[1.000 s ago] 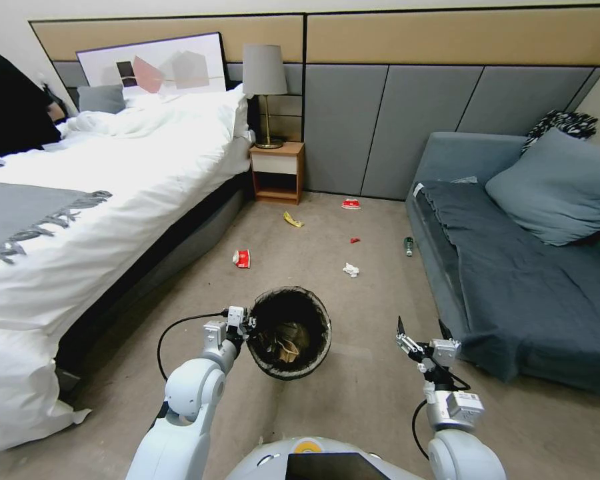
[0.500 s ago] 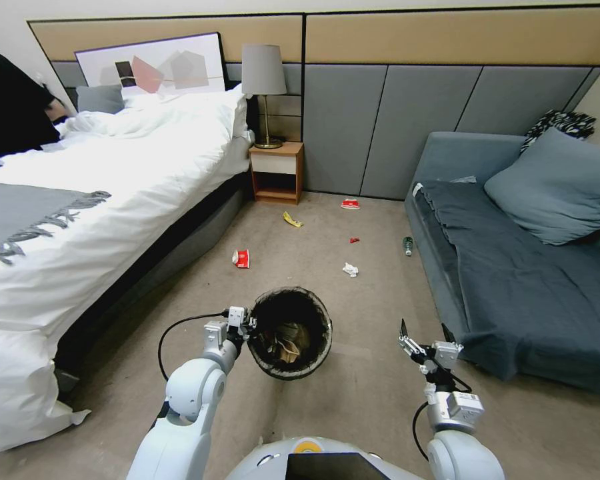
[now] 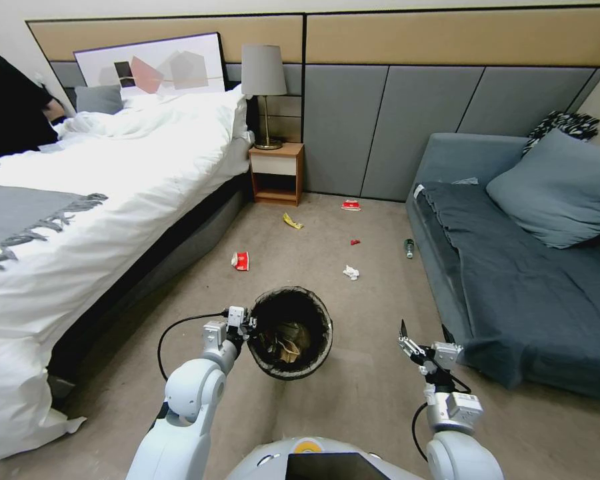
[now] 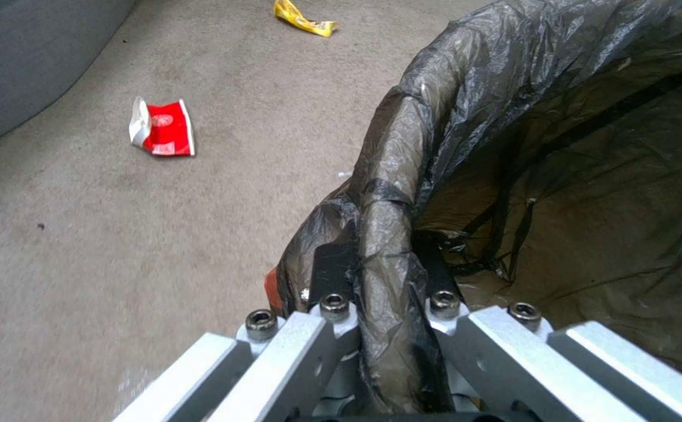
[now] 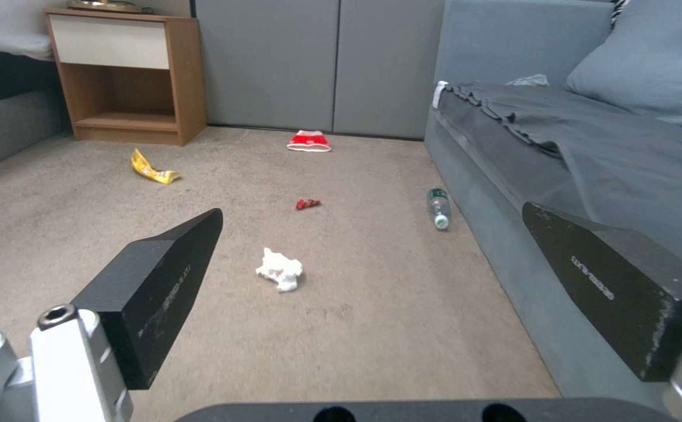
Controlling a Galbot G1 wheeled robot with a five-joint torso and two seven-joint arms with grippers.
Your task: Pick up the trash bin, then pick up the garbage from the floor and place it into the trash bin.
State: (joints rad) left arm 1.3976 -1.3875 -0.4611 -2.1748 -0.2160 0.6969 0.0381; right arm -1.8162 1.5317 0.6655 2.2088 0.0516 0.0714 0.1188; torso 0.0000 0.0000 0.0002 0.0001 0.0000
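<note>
Left gripper (image 4: 384, 275) pinches the trash bin's (image 3: 290, 333) crinkled bag-lined rim (round bucket); right gripper (image 5: 372, 269) spread wide, near the crumpled tissue (image 5: 280, 268).

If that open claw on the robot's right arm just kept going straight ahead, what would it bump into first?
Probably the grey wall panel: the right gripper points nearly level, well above the floor, and would pass over the crumpled white tissue on the carpet. Depth is uncertain, so it might touch the sofa first.
</note>
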